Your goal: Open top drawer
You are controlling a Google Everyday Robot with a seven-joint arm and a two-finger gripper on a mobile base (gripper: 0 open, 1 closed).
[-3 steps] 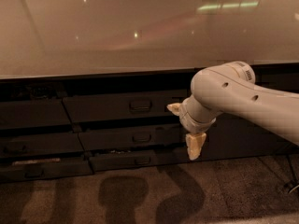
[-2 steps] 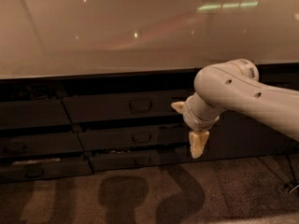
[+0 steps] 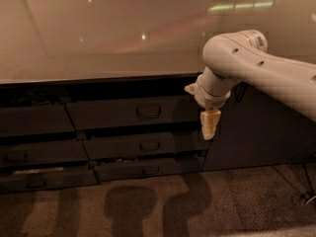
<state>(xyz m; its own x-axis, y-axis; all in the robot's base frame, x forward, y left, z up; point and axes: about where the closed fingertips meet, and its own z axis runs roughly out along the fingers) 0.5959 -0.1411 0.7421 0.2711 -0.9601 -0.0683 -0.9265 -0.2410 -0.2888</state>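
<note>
Camera view: the white arm (image 3: pixel 266 68) reaches in from the right edge, and its gripper (image 3: pixel 210 125) hangs pointing down just right of centre. The gripper is spread fully open.

The top drawer (image 3: pixel 108 113) runs across the middle of the frame under the pale counter (image 3: pixel 98 33). Its small handle (image 3: pixel 148 111) sits left of the gripper, apart from it and not grasped. The gripper overlaps the drawer front's right end.

No rails or drawer floor show, so the drawer looks unopened. Reaching the handle, gripping it and pulling all seem left to do.
</note>
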